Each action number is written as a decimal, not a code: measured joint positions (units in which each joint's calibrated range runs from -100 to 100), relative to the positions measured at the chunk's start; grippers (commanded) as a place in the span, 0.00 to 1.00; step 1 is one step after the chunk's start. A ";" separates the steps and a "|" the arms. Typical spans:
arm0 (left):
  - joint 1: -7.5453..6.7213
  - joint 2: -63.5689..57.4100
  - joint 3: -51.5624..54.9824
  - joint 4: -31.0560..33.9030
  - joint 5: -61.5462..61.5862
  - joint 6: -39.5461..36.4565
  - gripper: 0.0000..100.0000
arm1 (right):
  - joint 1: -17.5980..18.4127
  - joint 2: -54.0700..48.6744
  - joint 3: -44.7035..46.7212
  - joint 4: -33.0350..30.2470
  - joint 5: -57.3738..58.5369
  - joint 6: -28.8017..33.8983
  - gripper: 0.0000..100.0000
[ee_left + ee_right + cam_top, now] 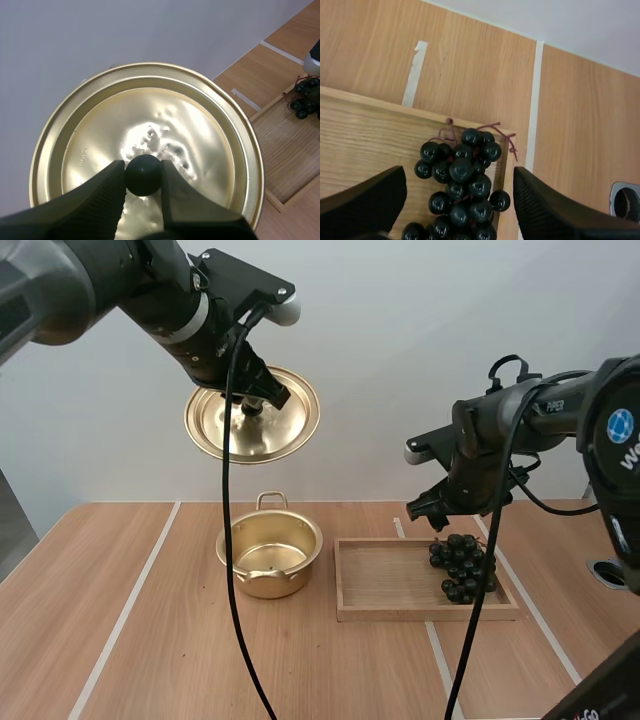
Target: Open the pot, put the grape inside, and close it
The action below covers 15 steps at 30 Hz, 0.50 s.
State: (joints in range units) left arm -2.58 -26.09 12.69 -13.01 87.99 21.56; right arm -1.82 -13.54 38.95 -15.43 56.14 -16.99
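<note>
My left gripper (258,400) holds the golden lid (295,425) high in the air, tilted, its fingers (107,187) shut on the lid's black knob (143,174). The open golden pot (268,555) stands on the table below, nothing in it. A bunch of dark grapes (462,567) lies at the right end of the wooden tray (385,580). My right gripper (437,508) hangs just above the grapes (462,185), open, its fingers (370,197) spread to either side of the bunch.
White tape lines (125,605) run across the wooden table. A round metal hole (609,572) sits in the table near the right edge. The tray's left half is bare wood.
</note>
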 measured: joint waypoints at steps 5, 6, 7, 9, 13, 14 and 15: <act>0.00 0.00 0.07 0.00 0.00 0.00 0.00 | 0.00 4.12 0.00 0.00 0.00 0.00 1.00; 0.00 0.00 0.07 0.00 0.00 0.00 0.00 | 0.00 4.85 0.00 0.00 0.00 0.00 1.00; 0.00 0.00 0.07 0.00 0.00 0.00 0.00 | 0.00 5.49 0.00 0.00 0.00 0.00 1.00; 0.00 0.00 0.07 0.00 -0.19 0.00 0.00 | 0.00 6.32 0.00 0.00 0.00 0.00 1.00; 0.00 0.00 0.07 0.00 -0.99 0.00 0.00 | 0.00 7.41 0.00 -0.11 0.00 0.00 1.00; 0.00 0.00 0.07 0.00 -1.05 0.00 0.00 | 0.00 7.73 0.00 -0.11 0.00 0.00 1.00; 0.00 0.00 0.07 0.00 -1.23 0.00 0.00 | 0.00 8.08 0.00 -0.11 0.00 0.00 1.00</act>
State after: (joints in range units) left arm -2.58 -26.09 12.75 -13.01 86.76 21.56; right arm -1.82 -5.46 38.95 -15.54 56.14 -16.99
